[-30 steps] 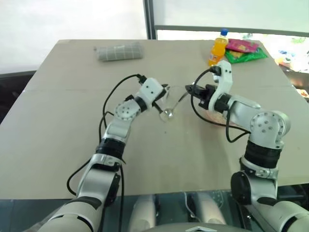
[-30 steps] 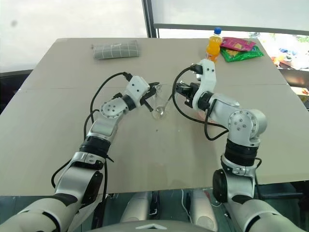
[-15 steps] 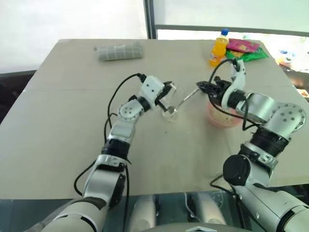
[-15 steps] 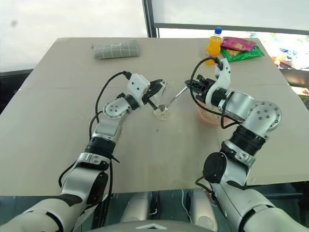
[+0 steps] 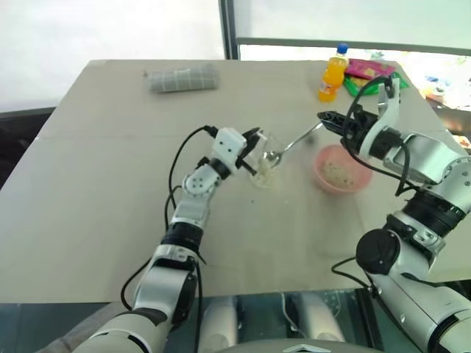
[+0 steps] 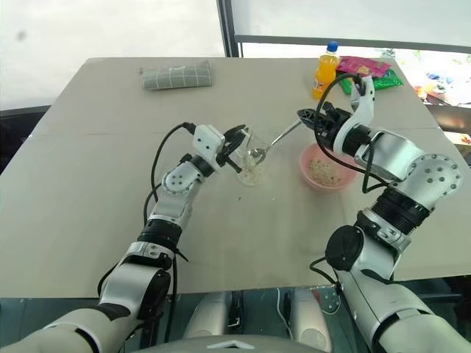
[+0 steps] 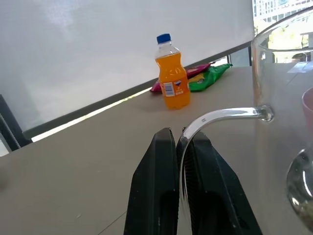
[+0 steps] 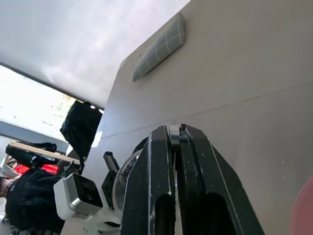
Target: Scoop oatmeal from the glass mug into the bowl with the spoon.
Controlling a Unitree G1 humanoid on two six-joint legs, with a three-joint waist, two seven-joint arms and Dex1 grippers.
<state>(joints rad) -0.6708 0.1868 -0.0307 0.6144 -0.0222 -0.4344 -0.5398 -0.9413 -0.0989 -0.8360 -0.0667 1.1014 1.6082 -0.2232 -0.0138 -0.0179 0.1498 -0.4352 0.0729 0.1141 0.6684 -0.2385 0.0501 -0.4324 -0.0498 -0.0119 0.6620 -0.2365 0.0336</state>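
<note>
**A:** Left eye view is showing the right gripper (image 5: 329, 118) pinching the handle end of the spoon (image 5: 293, 142), its fingers closed tight on it. What is changing?

**B:** Compared with a second ago, that arm is swinging out toward its own side, so the pink bowl (image 5: 339, 169) it was covering is now showing, with a pale layer of oatmeal (image 6: 321, 170) inside. The spoon's oval end is sitting inside the glass mug (image 5: 263, 166) rather than low beside its base.

**A:** And the left gripper (image 7: 181, 142)?

**B:** It is clamping the mug's clear handle (image 7: 222, 116) between narrow fingers, holding the mug just beside the bowl, on the tan table (image 5: 110, 184). Some flakes are showing in the mug's bottom.

**A:** So where is the task standing?

**B:** I'm judging that one load is already lying in the bowl, and the spoon is either lifting out or dipping again. Whether it is carrying grains I cannot tell. The bowl is lying near, on the spoon's handle side, so the carry is looking short.

**A:** Anything else nearby?

**B:** An orange drink bottle (image 5: 333, 73) is standing well behind.
</note>
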